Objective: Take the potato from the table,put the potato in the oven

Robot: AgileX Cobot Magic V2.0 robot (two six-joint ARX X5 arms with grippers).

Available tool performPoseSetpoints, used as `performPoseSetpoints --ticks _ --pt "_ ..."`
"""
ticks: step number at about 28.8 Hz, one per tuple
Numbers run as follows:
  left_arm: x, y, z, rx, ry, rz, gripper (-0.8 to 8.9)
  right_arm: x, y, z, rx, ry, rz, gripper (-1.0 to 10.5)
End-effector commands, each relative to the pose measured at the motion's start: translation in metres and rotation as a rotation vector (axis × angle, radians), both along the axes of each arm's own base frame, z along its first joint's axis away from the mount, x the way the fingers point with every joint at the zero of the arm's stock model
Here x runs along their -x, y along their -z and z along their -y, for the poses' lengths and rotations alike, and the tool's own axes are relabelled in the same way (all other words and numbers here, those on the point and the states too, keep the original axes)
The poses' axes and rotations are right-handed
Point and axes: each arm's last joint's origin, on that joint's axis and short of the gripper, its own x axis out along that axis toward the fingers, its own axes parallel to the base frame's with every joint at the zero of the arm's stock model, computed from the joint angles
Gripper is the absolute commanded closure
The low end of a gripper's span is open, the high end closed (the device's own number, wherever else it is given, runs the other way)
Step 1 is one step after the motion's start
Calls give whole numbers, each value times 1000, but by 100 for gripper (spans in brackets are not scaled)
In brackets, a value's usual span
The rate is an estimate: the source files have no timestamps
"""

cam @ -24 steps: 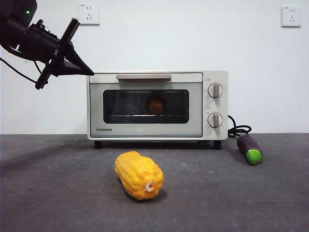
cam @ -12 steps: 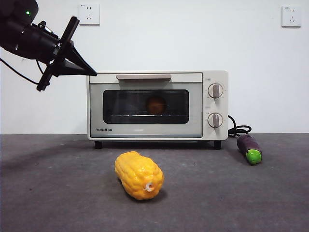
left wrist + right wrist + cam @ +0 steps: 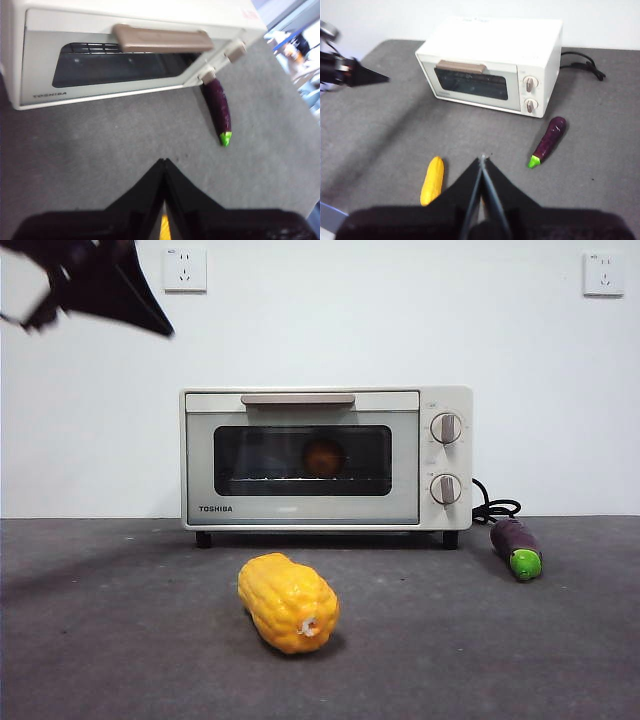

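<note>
The potato (image 3: 323, 457) shows as a round brownish-orange shape behind the dark glass door of the cream-white oven (image 3: 300, 502), which stands on the grey table (image 3: 120, 640) with its door closed. My left gripper (image 3: 160, 328) hangs high at the top left corner of the front view, up and to the left of the oven, shut and holding nothing. In the left wrist view its jaws (image 3: 164, 162) meet in a point over the table in front of the oven (image 3: 100, 92). My right gripper (image 3: 482, 158) is shut and empty, high above the table's near side.
A bumpy yellow corn cob (image 3: 288, 602) lies in front of the oven. A purple eggplant (image 3: 516, 548) with a green tip lies to the oven's right by the black cord (image 3: 495, 509). Two wall sockets sit on the white wall behind.
My left gripper has lifted up and leftward, away from the oven's upper left corner toward the top edge of the front view. The oven, potato, corn and eggplant have not moved.
</note>
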Motion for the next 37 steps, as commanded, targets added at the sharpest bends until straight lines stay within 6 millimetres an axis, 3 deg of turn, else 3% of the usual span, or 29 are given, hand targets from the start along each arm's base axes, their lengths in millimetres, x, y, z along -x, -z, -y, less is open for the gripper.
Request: performPoseSetpoints --ticks 1,9,13,19,26,37 --pt "28 -24 0 -71 26 115 820 -1 6 -2 32 4 -25 946" --pt "104 -70 -9 -82 -10 286 819 -5 6 -4 62 71 2 945" --pt "135 -79 -16 -77 -12 313 819 -5 6 -4 63 72 3 945" --pt "165 -84 -22 -73 -13 330 818 -5 6 -4 66 71 4 945" --pt "174 -83 -24 -77 -11 307 818 -5 6 -3 65 71 4 945" --pt "144 -72 -20 -114 -29 225 818 -5 6 -3 65 70 4 945"
